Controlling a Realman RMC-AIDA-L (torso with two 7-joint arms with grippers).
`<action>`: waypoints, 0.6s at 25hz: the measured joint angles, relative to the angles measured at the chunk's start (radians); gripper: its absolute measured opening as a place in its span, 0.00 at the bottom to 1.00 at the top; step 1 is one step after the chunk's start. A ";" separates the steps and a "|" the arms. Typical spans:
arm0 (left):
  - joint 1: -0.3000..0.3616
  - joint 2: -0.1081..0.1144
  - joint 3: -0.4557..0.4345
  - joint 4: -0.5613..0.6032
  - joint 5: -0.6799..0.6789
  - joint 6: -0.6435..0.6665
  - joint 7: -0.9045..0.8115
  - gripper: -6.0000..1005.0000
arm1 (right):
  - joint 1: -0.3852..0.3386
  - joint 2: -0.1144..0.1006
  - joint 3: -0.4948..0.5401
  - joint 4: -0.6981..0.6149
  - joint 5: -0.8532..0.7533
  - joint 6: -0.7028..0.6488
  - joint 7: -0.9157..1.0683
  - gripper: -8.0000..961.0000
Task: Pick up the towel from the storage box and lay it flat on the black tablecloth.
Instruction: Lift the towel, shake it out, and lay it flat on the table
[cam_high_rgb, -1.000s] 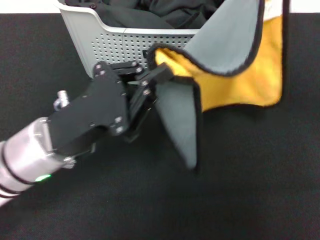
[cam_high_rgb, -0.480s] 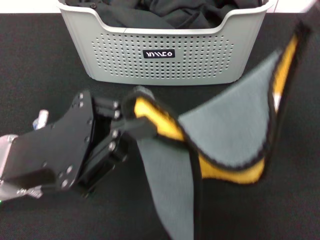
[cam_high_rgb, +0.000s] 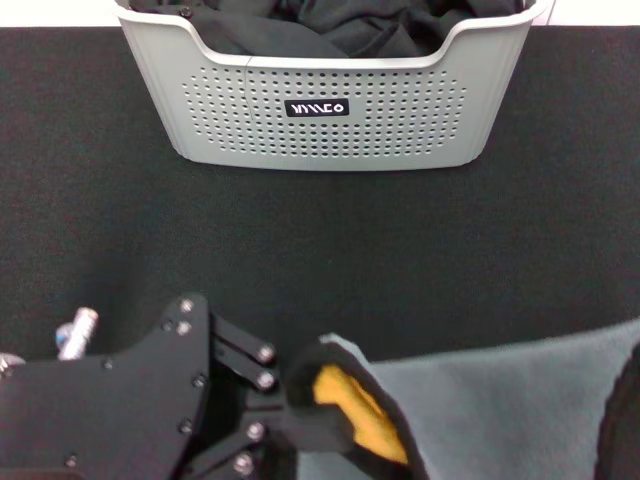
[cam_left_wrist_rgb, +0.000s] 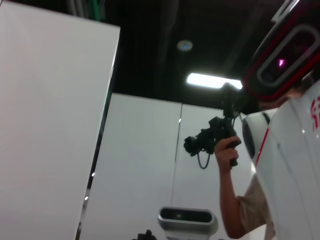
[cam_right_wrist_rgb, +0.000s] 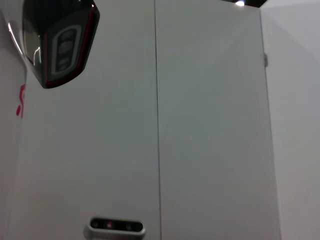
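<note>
- Left gripper (cam_high_rgb: 300, 425): at the near left edge of the head view, black housing high over the black tablecloth (cam_high_rgb: 90, 230), fingers clamped on a folded corner of the towel (cam_high_rgb: 480, 410).
- Towel: out of the storage box (cam_high_rgb: 330, 110), held up in the air along the near edge of the head view to the right of the left gripper. Its grey side faces up; the orange-yellow side shows only at the pinched fold, bordered by black edging. It runs off the near and right edges, so its full spread cannot be judged.
- Right gripper: not seen in the head view. A dark shape at the near right corner cannot be identified.
- Storage box: upright at the far middle of the cloth, well apart from the towel, logo plate (cam_high_rgb: 318, 108) facing the robot, black fabric (cam_high_rgb: 330, 25) piled inside.
- Black tablecloth: covers the counter, bare between box and towel.
- Wrist views: both point upward at white wall panels. The left wrist view also shows a person (cam_left_wrist_rgb: 240, 200) holding a camera rig (cam_left_wrist_rgb: 212, 137).
</note>
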 joint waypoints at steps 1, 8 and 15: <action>0.018 -0.016 -0.023 0.017 0.036 0.003 -0.033 0.02 | -0.015 -0.001 -0.002 0.018 -0.004 0.007 -0.010 0.02; -0.018 -0.045 -0.097 -0.128 0.105 0.021 -0.130 0.02 | -0.020 -0.012 0.018 0.254 -0.033 0.016 -0.081 0.02; -0.368 -0.069 -0.323 -0.605 0.332 -0.022 -0.077 0.02 | 0.231 -0.020 0.097 0.714 -0.082 0.010 -0.210 0.02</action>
